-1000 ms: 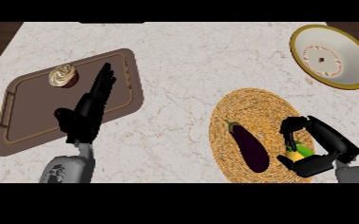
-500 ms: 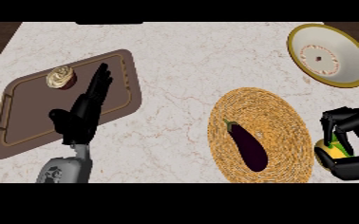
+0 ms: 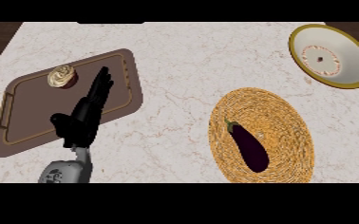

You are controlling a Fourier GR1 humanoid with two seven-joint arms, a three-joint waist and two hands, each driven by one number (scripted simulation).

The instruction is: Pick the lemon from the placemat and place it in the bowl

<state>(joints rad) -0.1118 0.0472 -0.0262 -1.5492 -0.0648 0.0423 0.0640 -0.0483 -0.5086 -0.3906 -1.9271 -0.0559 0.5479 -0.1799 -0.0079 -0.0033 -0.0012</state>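
A round woven placemat [image 3: 277, 109] lies at the lower right with a dark purple eggplant [image 3: 248, 146] on it. No lemon shows anywhere in the head view. The cream bowl with an olive rim [image 3: 326, 57] stands at the upper right edge. My left hand [image 3: 85, 114] stays open over the brown tray, fingers straight and pointing up past the right side of the cupcake. My right hand is out of the picture.
A brown tray [image 3: 42, 99] sits at the left with a frosted cupcake [image 3: 61, 76] near its upper corner. Pale marble counter [image 3: 182, 76] spreads between the tray and the placemat.
My right hand, curled around the yellow lemon, moved off the placemat to the right and has left the view with it. The left hand has not moved.
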